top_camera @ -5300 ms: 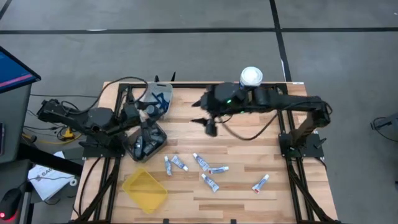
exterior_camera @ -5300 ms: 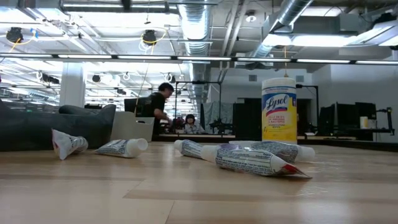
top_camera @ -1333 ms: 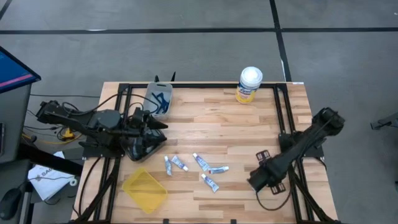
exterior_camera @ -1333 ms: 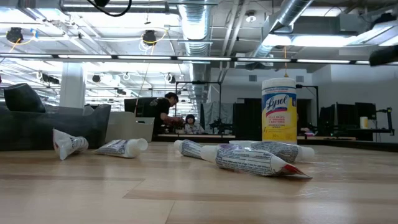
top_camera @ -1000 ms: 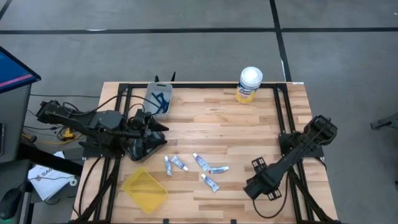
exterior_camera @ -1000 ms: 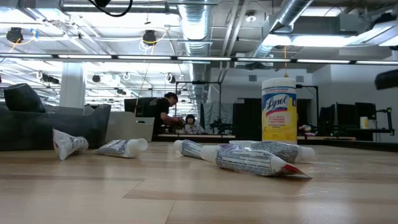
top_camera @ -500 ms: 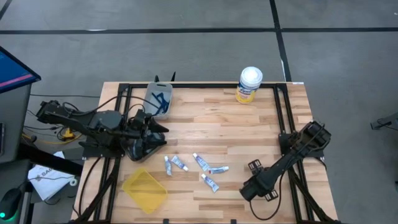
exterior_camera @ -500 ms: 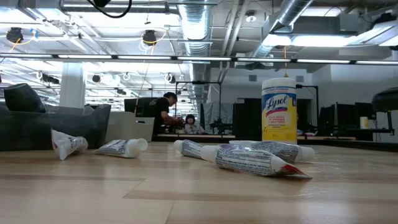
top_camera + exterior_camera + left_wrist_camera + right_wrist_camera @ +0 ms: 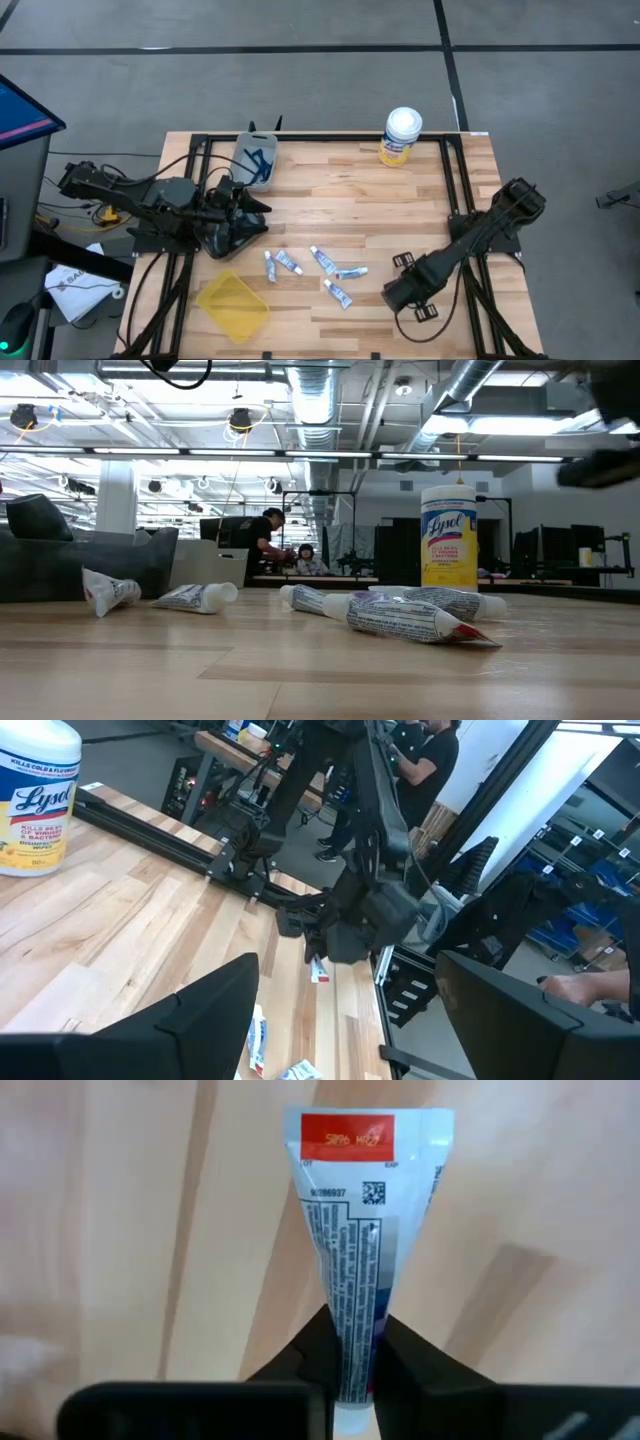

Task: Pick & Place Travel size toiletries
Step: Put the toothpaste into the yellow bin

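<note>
Lower right of high view | we see right gripper [image 9: 398,294] clamped on white tube [image 9: 352,1270], long axis running out ahead of fingers | left gripper [image 9: 232,212] parted, upper left, farther off

Bright overhead ceiling lights, soft shadows on the table [image 9: 360,210]; the right wrist view's edges blur.

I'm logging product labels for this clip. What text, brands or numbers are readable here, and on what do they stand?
"Lysol": on the yellow canister, in blue script.
"KILLS COLD & FLU VIRUS": along the canister's label top in the left wrist view; the smaller lines below are blurred.
"EXP": beside the red band on the tube held in the right gripper; the pale code on the band looks like "5096 MR27"; the fine print is too small to read.
Other tubes' print: unreadable.
</note>
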Tool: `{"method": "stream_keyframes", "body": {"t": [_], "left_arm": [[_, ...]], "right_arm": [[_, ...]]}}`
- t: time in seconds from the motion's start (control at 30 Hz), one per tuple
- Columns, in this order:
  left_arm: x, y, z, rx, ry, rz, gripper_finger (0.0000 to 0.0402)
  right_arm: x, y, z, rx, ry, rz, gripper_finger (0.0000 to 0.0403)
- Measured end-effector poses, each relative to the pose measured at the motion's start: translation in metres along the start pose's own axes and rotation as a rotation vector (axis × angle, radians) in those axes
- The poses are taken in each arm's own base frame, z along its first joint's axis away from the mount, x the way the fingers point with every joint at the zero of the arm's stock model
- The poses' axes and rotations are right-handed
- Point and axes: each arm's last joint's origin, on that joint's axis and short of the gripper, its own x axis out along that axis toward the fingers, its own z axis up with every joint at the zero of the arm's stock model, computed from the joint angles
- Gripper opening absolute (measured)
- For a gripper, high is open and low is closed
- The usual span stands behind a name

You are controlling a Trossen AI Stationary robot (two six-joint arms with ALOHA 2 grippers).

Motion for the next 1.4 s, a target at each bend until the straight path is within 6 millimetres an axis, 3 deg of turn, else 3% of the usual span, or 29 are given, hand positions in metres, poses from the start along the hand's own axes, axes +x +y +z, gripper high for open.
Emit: {"method": "stream_keyframes", "body": {"t": [0.4, 0.77, 1.03, 1.4], "left_arm": [[0.000, 0.000, 0.000, 0.006, -0.001, 0.001, 0.0301], [0.007, -0.002, 0.002, 0.143, -0.042, 0.007, 0.0301], [0.047, -0.007, -0.005, 0.390, -0.104, -0.011, 0.0301], [0.074, -0.009, -0.015, 0.512, -0.133, -0.057, 0.0301]], "right_arm": [[-0.081, -0.055, 0.020, 0.230, -0.625, 0.033, 0.0033], [-0.137, -0.109, 0.048, 0.258, -1.208, -0.001, 0.0041], [-0.151, -0.128, 0.065, 0.248, -1.259, -0.059, 0.0040], [-0.159, -0.122, 0.072, 0.188, -1.266, -0.070, 0.0041]]}}
